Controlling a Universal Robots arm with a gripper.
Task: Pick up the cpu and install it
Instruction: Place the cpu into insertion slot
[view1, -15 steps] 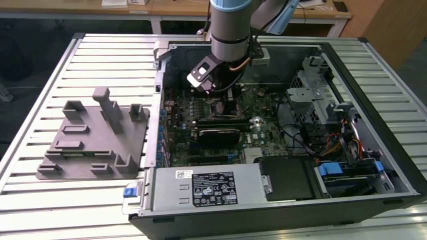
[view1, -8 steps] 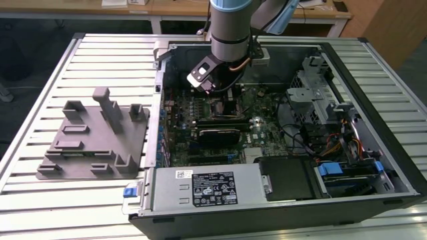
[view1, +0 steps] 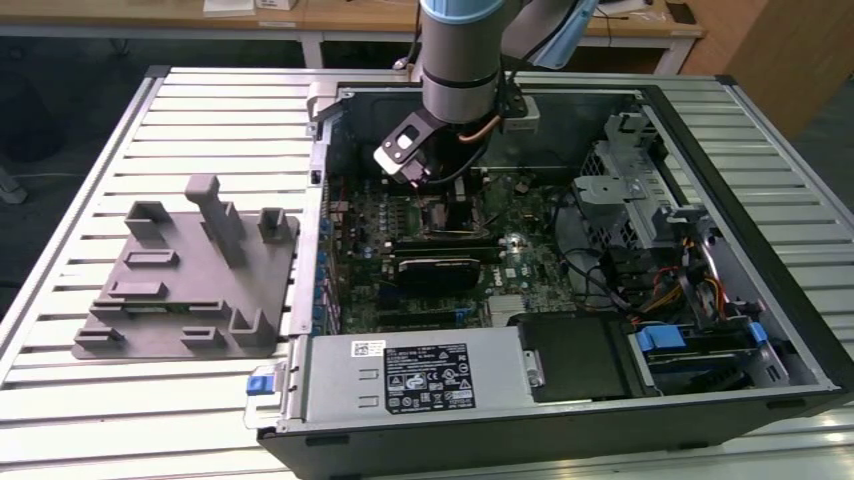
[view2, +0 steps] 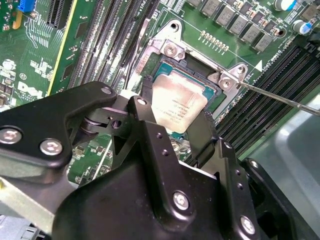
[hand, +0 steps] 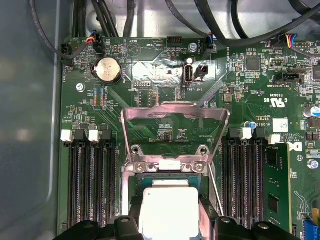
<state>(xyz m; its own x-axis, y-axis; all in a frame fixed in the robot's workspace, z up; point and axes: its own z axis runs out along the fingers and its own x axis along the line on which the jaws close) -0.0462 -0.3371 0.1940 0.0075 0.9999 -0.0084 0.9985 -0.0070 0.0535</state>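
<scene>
Nearest, gripper (view2: 176, 119): black fingers (view2: 147, 127) pressed on two opposite edges of the cpu (view2: 177, 102), pinching it.
Place of cpu: directly between the fingertips, lying flat; square, so no long axis; right over the socket (hand: 167, 176), seating not clear.
Beyond: load plate (hand: 175, 109) tipped up.
Print: lettering on cpu top and motherboard (hand: 150, 75), left unread.

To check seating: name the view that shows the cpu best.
Second wrist view: the cpu sits close, its plate mostly bare. The first wrist view cuts it off at the edge; in the exterior view the arm covers it.
</scene>
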